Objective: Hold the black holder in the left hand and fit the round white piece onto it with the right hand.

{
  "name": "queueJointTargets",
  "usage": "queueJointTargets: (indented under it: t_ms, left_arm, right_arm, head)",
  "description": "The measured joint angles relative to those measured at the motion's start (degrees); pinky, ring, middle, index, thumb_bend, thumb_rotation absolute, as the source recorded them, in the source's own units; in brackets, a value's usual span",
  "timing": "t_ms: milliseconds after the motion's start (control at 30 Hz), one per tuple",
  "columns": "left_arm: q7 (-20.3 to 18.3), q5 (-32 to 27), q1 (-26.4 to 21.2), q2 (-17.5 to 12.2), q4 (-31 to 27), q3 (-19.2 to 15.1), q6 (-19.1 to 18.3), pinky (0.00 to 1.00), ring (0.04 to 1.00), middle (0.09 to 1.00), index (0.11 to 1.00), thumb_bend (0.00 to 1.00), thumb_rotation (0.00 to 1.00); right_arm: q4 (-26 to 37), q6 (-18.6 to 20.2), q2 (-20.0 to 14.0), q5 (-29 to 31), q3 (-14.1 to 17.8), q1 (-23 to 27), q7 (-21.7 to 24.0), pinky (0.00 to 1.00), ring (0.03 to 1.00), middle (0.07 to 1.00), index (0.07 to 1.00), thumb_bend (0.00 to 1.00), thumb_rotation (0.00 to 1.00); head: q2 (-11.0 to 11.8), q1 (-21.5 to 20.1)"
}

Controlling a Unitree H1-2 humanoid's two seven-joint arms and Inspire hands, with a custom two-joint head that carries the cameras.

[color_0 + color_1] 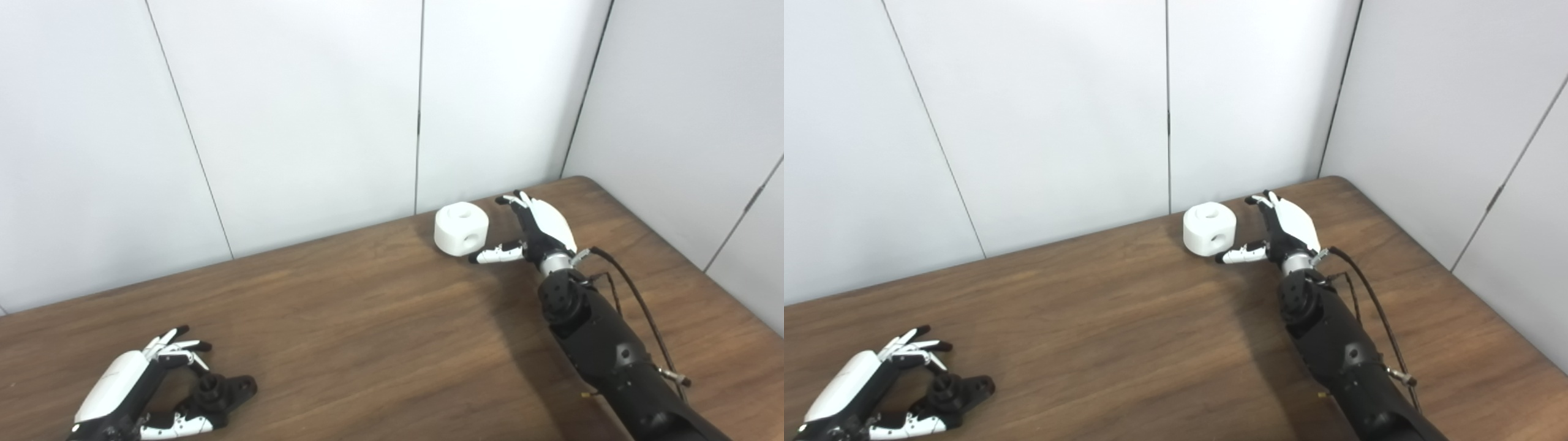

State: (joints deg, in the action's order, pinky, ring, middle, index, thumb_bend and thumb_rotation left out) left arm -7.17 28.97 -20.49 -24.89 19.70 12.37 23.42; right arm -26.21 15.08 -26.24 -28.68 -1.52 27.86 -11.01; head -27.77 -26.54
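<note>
At the near left corner of the worktop [367, 343], the left hand [131, 386] lies low with its fingers and thumb spread around the black holder [217, 395]. The holder sits on the wood between them, and contact is hard to confirm, so the hand has not clearly closed on it. The holder looks irregular, with a raised round boss and a flat lug. A grip taken on the lug alone would likely let it twist or pivot when the other part is pressed on. Closing from this low angle could also push the holder along the wood instead of capturing it.

Far across the worktop, towards the right, the right hand [533, 229] is open beside the round white piece [461, 228]. Its thumb reaches under the near side and its fingers arc past the right side, without an evident grip. The piece stands near the far edge by the wall, with one hole on top and another in its side. A hasty closure could nudge it towards the wall or roll it. Picking it up with the wrong hole presented would probably spoil the fit, and the two parts are well apart, so alignment must be made in the air.
</note>
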Motion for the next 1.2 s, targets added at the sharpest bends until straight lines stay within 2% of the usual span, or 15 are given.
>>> queueJointTargets:
  t_ms: [167, 467, 667, 833, 967, 1133, 1200]
  left_arm:
    - [-0.25, -0.02, 0.28, -0.12, -0.42, -0.19, -0.22, 1.0, 0.966, 0.81, 0.483, 0.52, 0.04]
    - [-0.83, -0.03, 1.36, -0.13, -2.54, -0.43, -1.23, 1.0, 0.96, 0.805, 0.483, 0.52, 0.04]
    - [-0.85, -0.01, 2.16, -0.22, -3.78, -0.77, -1.3, 1.0, 0.952, 0.797, 0.483, 0.52, 0.04]
    - [-0.94, 0.03, 2.63, -0.27, -4.49, -0.85, -1.38, 1.0, 0.949, 0.794, 0.482, 0.52, 0.04]
    - [-2.08, 0.07, 3.32, -0.3, -6.59, -0.92, -3.07, 1.0, 0.954, 0.798, 0.483, 0.52, 0.04]
    - [-3.11, 0.09, 3.91, -0.33, -9.03, -1.11, -5.24, 1.0, 0.956, 0.8, 0.483, 0.52, 0.04]
    - [-3.19, 0.09, 4.09, -0.49, -9.73, -1.21, -5.4, 1.0, 0.951, 0.797, 0.483, 0.52, 0.04]
  right_arm:
    - [-2.0, -0.62, -0.94, 0.83, -0.89, 1.49, 2.21, 1.0, 1.0, 0.996, 0.857, 1.0, 0.3]
    - [-6.12, -5.14, -2.25, 3.69, -1.64, 2.98, 6.66, 1.0, 1.0, 0.999, 0.815, 1.0, 0.24]
    - [-8.23, -7.88, -4.62, 5.46, -3.31, 4.76, 11.73, 1.0, 1.0, 0.998, 0.839, 1.0, 0.24]
    - [-10.06, -10.1, -5.82, 5.72, -4.0, 5.86, 13.36, 0.98, 1.0, 0.998, 0.844, 1.0, 0.22]
    - [-11.78, -11.87, -5.93, 7.12, -3.93, 6.35, 14.89, 0.98, 1.0, 1.0, 0.851, 1.0, 0.18]
    - [-13.36, -13.06, -6.53, 9.03, -3.82, 7.37, 17.12, 0.94, 1.0, 1.0, 0.849, 1.0, 0.16]
    - [-14.27, -13.41, -7.12, 9.55, -3.79, 8.25, 18.13, 0.89, 1.0, 1.0, 0.849, 1.0, 0.15]
  head:
    - [0.7, 0.26]
    - [1.41, -0.09]
    - [2.02, -0.09]
    - [3.07, -1.14]
    - [3.6, -1.84]
    - [3.96, -2.29]
    - [4.22, -1.76]
